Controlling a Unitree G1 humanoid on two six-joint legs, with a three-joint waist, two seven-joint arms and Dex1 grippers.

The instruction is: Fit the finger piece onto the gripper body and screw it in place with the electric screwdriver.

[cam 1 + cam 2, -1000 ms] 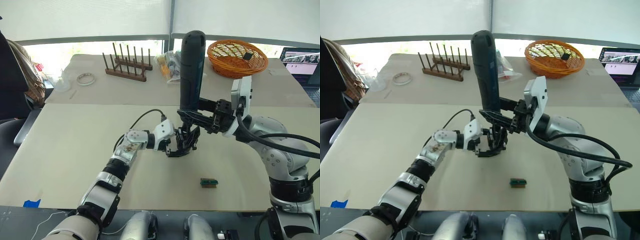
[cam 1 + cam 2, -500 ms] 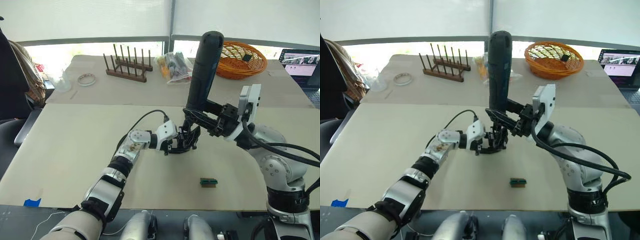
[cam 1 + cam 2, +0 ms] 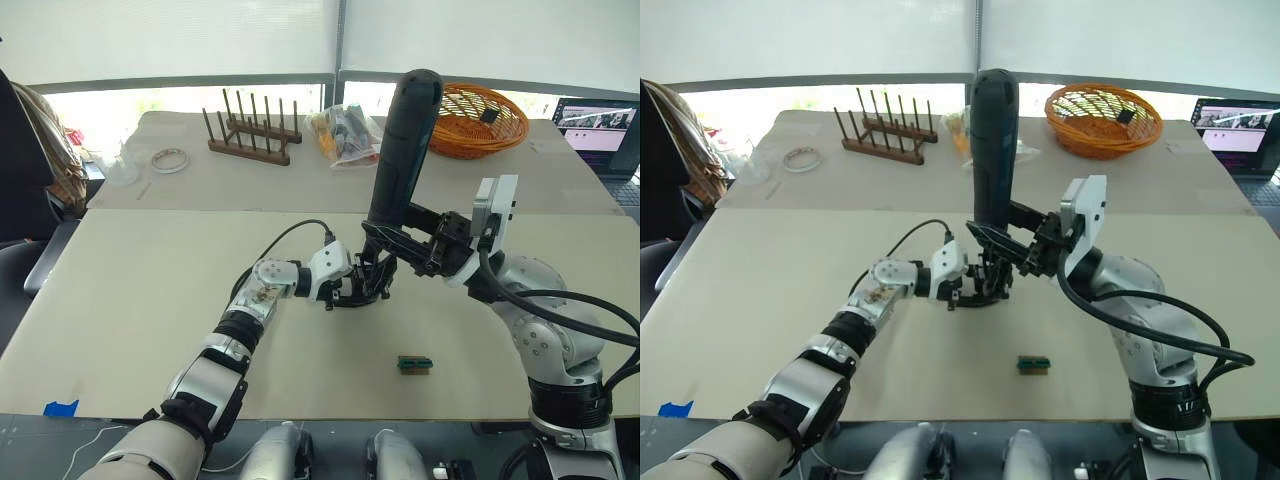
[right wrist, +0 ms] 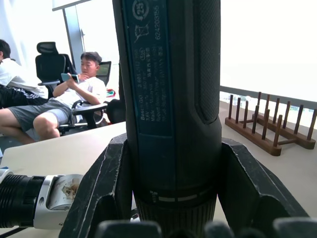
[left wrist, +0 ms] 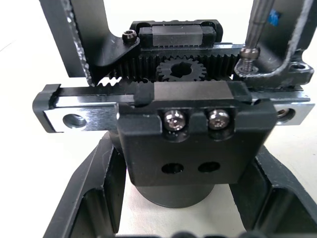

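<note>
right jaws pinch the electric screwdriver (image 4: 171,99), label readable; left jaws clamp the gripper body (image 5: 193,134).

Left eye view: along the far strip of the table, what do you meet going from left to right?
White tape ring → wooden peg rack → clear bag of small items → orange wicker basket → laptop.
</note>
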